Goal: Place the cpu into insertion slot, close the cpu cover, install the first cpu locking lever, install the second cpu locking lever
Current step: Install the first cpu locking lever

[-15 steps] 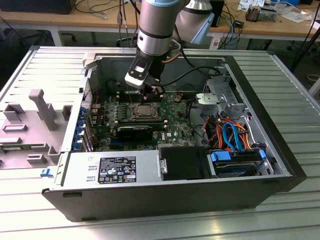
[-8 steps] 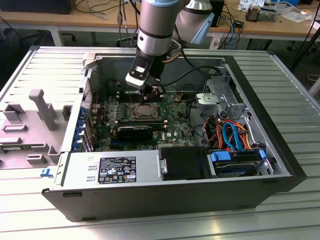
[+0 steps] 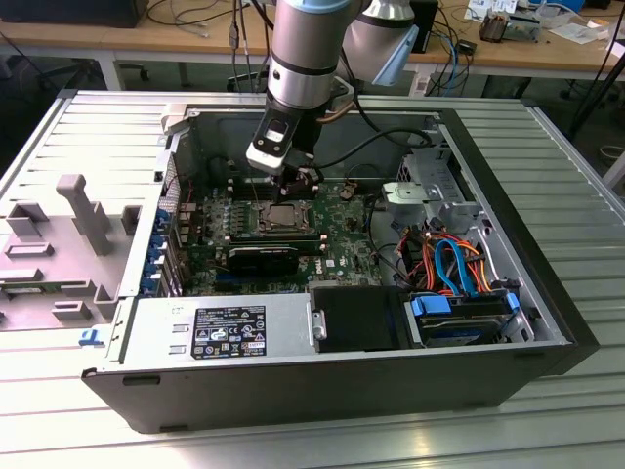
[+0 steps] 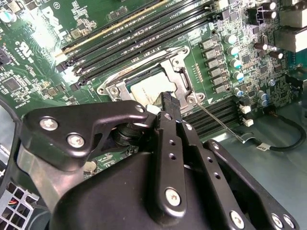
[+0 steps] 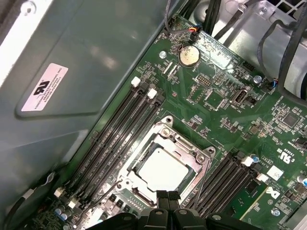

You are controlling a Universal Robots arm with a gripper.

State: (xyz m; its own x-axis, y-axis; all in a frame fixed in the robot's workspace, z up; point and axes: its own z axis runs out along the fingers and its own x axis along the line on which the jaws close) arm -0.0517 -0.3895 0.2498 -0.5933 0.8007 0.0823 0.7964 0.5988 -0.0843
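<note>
Black claw (image 5: 162, 195), tips pressed together, beside covered silvery square cpu (image 5: 160, 168); thin silver wire locking lever (image 4: 218, 122) probably needs square, steady pressure.

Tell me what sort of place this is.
Probably a robotics lab or electronics workshop: an open computer case lies on a slatted metal table, a robot arm reaches into it, and cluttered wooden benches stand behind.

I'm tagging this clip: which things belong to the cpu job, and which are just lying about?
Job: cpu, cpu cover, locking lever, gripper.
Lying about: coin battery, memory slots, power supply.
</note>
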